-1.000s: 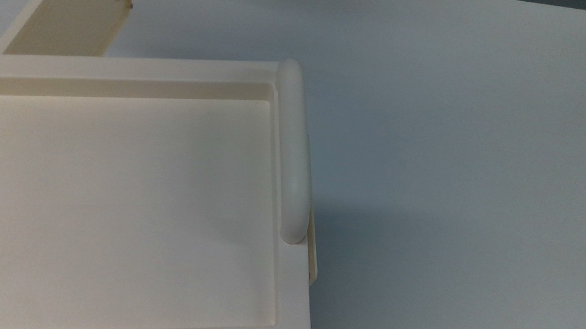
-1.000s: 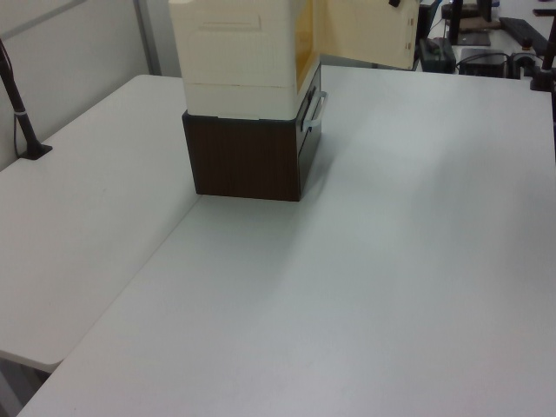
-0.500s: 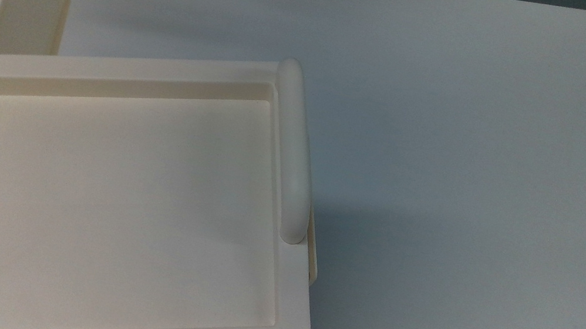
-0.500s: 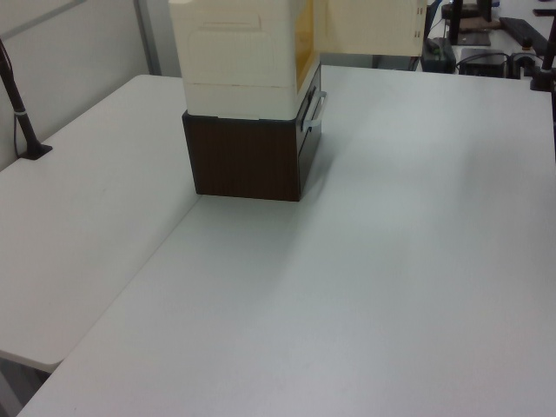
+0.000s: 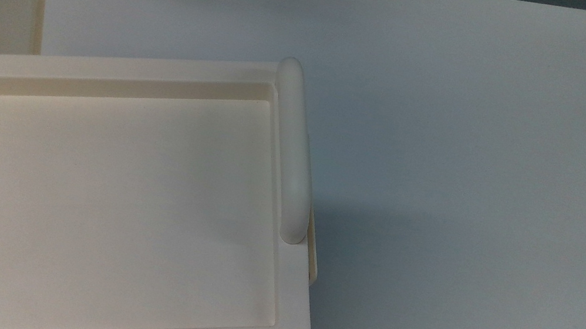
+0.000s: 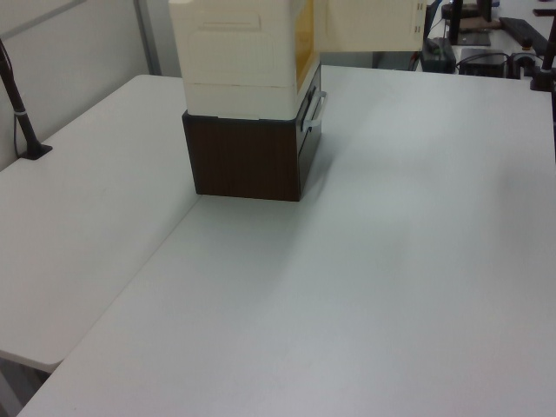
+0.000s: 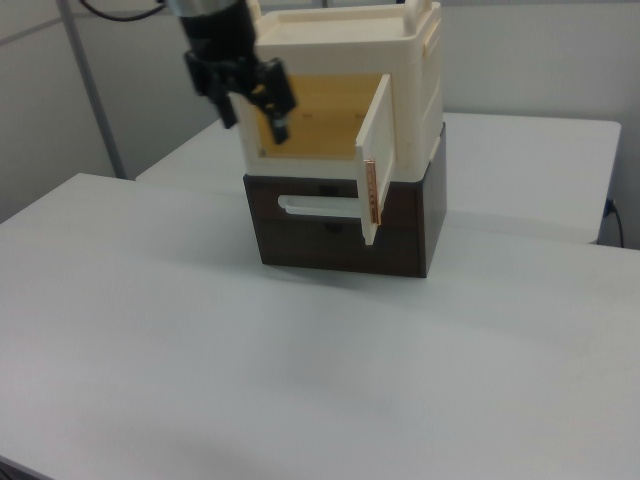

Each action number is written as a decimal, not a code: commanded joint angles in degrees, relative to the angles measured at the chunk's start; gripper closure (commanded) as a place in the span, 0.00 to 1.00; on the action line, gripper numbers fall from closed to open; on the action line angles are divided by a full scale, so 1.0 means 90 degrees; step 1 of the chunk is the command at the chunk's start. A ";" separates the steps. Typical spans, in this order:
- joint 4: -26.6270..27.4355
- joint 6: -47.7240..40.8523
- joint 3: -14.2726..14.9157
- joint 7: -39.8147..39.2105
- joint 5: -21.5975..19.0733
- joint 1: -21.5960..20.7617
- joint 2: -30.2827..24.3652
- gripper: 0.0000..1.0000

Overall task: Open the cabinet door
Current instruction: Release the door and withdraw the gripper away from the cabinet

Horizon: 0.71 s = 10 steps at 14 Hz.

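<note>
Your flat cream-beige plastic cabinet door (image 7: 378, 155) stands swung wide, clear of the black two-finger gripper (image 7: 262, 103), which seems fully open and empty; careless retreat could knock it shut.

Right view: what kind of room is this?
Probably a robotics lab or office workspace: plain white tables, partition walls, and a robot end effector beside a small test cabinet with its door open.
</note>
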State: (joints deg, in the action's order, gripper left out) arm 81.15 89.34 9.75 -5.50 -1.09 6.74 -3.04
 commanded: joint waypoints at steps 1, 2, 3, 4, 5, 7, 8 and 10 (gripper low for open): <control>0.0348 -0.0181 0.0001 0.0924 0.0141 -0.1001 -0.0063 0.00; 0.0464 -0.0181 0.0001 0.0963 0.0141 -0.1264 -0.0024 0.00; 0.0543 -0.0152 0.0001 0.0973 0.0141 -0.1412 0.0005 0.00; 0.0563 -0.0094 0.0001 0.0963 0.0131 -0.1500 0.0034 0.00; 0.0583 -0.0054 0.0001 0.0915 0.0131 -0.1569 0.0131 0.00; 0.0631 0.0266 0.0001 0.0604 0.0122 -0.1570 0.0327 0.00; 0.0651 0.0423 0.0001 0.0544 0.0141 -0.1560 0.0415 0.00; 0.0651 0.0493 0.0001 0.0553 0.0180 -0.1569 0.0464 0.00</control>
State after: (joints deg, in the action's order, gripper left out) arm 86.16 91.88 9.26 1.00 -0.83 -6.81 0.98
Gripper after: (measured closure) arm 0.000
